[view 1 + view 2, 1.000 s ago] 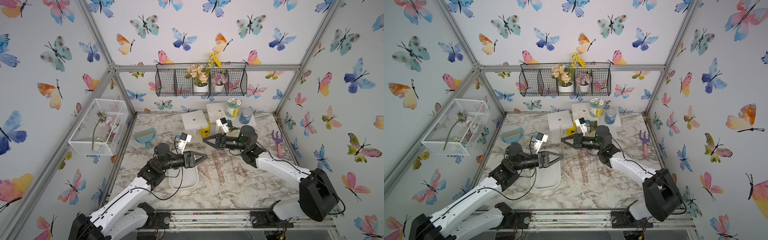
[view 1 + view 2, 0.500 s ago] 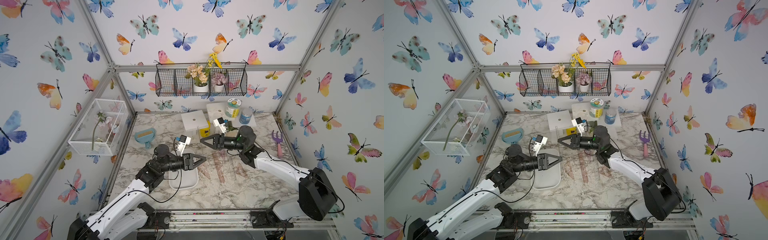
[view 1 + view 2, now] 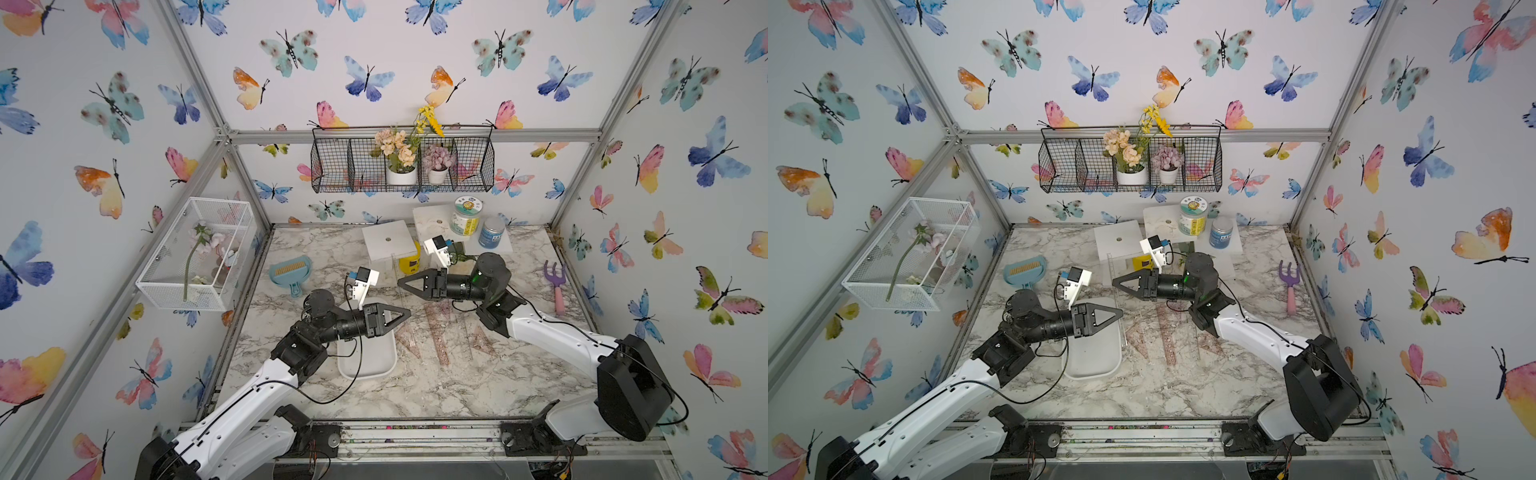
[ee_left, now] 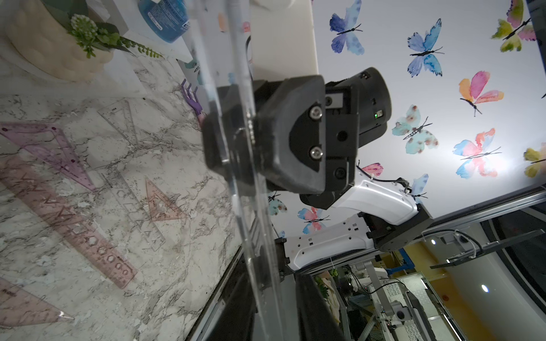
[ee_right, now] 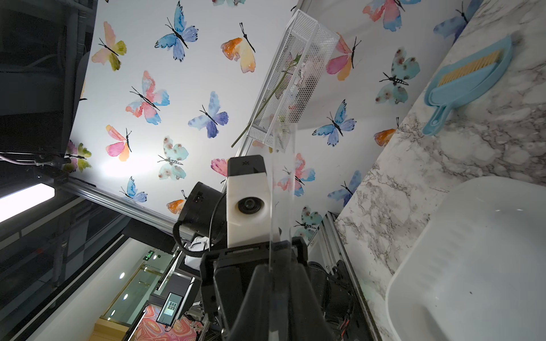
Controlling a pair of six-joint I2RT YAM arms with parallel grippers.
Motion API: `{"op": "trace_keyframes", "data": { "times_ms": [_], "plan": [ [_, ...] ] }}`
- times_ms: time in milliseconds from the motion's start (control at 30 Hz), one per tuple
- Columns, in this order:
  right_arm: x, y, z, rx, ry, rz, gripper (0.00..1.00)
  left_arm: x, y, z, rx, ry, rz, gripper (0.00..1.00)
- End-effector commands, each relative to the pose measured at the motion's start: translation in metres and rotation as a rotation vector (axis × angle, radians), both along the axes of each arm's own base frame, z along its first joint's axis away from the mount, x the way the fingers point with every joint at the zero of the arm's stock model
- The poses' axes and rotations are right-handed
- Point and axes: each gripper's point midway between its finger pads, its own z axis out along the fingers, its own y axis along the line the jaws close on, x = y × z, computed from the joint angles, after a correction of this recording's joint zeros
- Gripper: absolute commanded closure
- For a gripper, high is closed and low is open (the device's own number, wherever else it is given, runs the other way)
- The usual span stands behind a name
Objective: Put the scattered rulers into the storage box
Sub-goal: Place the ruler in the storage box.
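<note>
Rulers, pinkish transparent plastic set squares and strip (image 4: 74, 218), flat on marble tabletop (image 3: 415, 395) beside shallow white plastic storage box (image 3: 370, 361). Clear long straight ruler (image 5: 283, 177) faint in top views; right wrist view shows it edge-on, clamped in right gripper (image 5: 273, 274). Bare marble between box rim and front rail. Left gripper (image 3: 408, 311) at ruler; spread unclear.

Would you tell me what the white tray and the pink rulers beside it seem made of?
White tray: probably moulded plastic, smooth, faintly glossy, rounded corners. Pink rulers: likely thin tinted transparent plastic; the marbled tabletop shows through them.
</note>
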Motion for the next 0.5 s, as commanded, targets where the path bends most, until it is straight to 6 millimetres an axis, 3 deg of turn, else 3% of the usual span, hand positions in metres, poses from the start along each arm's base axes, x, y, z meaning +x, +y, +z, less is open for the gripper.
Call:
{"op": "trace_keyframes", "data": {
  "times_ms": [0,300,333,467],
  "plan": [
    [0.003,0.004,0.013,0.031,-0.038,-0.006,0.99,-0.008,0.0,0.012,-0.034,-0.05,-0.038,0.81],
    [0.002,0.003,0.008,0.002,-0.046,-0.016,0.98,-0.005,-0.001,0.008,-0.012,-0.021,-0.029,1.0],
    [0.003,0.002,0.007,-0.011,-0.05,-0.024,0.93,-0.004,-0.001,0.007,-0.004,-0.016,-0.027,1.0],
    [0.012,0.001,0.007,-0.074,-0.093,-0.082,0.58,-0.001,0.004,-0.002,0.077,0.017,0.005,1.0]
  ]
}}
